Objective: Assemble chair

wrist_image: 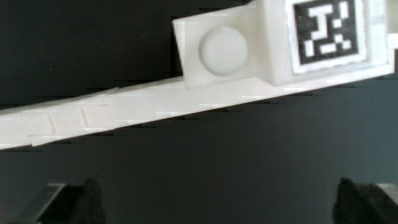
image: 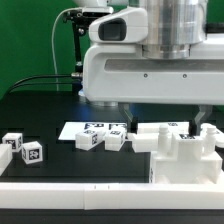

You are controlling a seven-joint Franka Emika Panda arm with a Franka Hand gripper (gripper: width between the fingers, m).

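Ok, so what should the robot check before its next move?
1. Gripper open: ok, its fingers stand wide apart.
2. Nothing caught between the fingers: ok, only the dark table shows there.
3. Tagged chair piece free of the fingers: ok, the wrist view shows it apart from both.
4. Loose pieces in sight for later: ok, they lie on the exterior view's left.
5. Joined chair part fitted tight: cannot tell, the views don't show its joints clearly.
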